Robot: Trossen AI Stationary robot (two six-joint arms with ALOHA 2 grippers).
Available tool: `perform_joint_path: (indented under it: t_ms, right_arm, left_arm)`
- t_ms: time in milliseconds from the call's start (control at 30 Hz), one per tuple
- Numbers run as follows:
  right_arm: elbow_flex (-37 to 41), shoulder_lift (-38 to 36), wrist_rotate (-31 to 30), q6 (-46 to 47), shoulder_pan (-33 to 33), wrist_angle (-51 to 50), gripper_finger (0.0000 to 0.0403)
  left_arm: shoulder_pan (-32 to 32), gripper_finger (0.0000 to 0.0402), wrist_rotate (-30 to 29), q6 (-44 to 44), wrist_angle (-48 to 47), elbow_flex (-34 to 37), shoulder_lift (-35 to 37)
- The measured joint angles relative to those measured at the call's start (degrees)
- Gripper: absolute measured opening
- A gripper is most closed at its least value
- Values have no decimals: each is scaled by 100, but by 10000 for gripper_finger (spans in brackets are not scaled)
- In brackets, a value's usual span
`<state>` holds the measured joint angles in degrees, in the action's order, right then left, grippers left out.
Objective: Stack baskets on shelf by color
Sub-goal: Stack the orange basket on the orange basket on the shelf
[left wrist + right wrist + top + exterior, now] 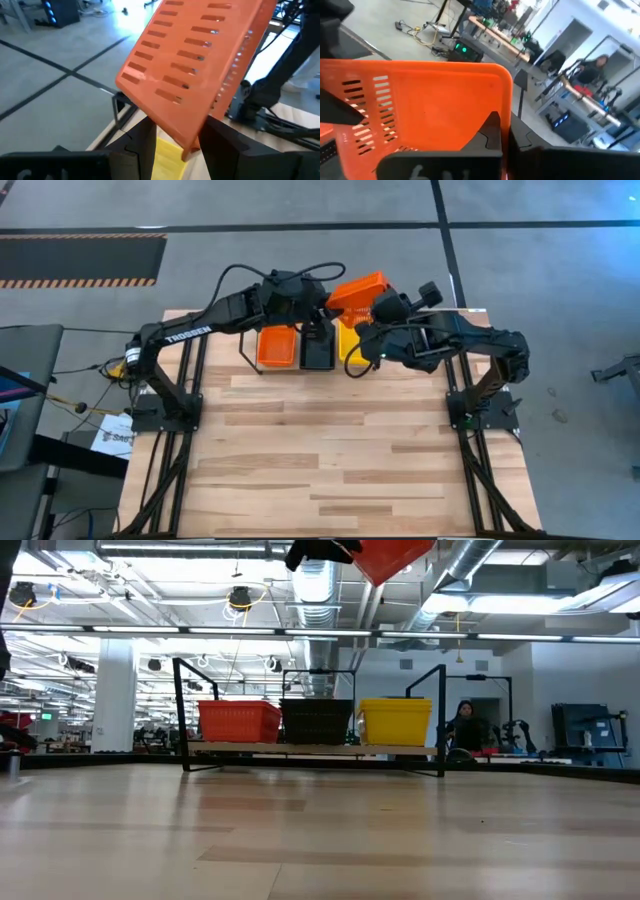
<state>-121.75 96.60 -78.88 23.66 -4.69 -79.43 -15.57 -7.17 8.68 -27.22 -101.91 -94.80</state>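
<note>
Baskets occupy the shelf (312, 748) in three positions along the far edge of the worktop (330, 450): in the low view you see a red-orange basket on the shelf (239, 722), a black basket (317, 721) in the middle, and a yellow basket (395, 722), side by side. The high view shows the same row from above, with the yellow one largely hidden under the arms.

A fourth, red-orange basket, the lifted basket (357, 290), is in the air above the shelf, over its yellow end, tilted so that its slotted underside faces the left wrist camera. Both arms reach in over the far edge and meet at it.

Left gripper (172, 142): your left wrist view shows its two dark fingers (142, 142) part open around one edge of the lifted basket, one finger on either side of the wall, with yellow visible below between them.

Right gripper (492, 132): its fingers are pressed fully together, and your right wrist view shows the lifted basket's wall right against them, filling most of that view. You cannot tell from these views whether any of the wall is pinched between them.

In the low view the lifted basket appears at the top edge, well clear of the row below. A seated person (465, 727) is in the room behind the shelf.
</note>
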Motion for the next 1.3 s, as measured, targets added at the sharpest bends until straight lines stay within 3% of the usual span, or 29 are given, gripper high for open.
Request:
perform_joint_path:
  t_ms: [200, 367, 633, 767, 867, 1133, 1300]
  right_arm:
    - [0, 3, 9, 328, -101, -441, 5]
    - [0, 0, 5, 306, -219, -447, 6]
    - [-2, -22, 192, 297, -273, -482, 21]
    - [-9, -190, 1117, 289, -261, -459, 54]
    - [-6, -278, 1485, 289, -262, -475, 90]
    - [5, -457, 1578, 220, -323, -397, 214]
    - [-71, -743, 1454, 134, -323, -378, 252]
  left_arm:
    - [-7, 112, 177, -96, 176, 2, -118]
    - [-20, 17, 292, -249, 200, 2, -136]
    - [-13, 2, 172, -436, 200, 2, -136]
    - [-26, 0, -39, -400, 133, 2, -136]
    - [-46, 0, -70, -402, 122, 0, -136]
    - [-52, 1, -63, -459, 165, -18, -136]
    - [-104, 1, 47, -453, 168, -31, -133]
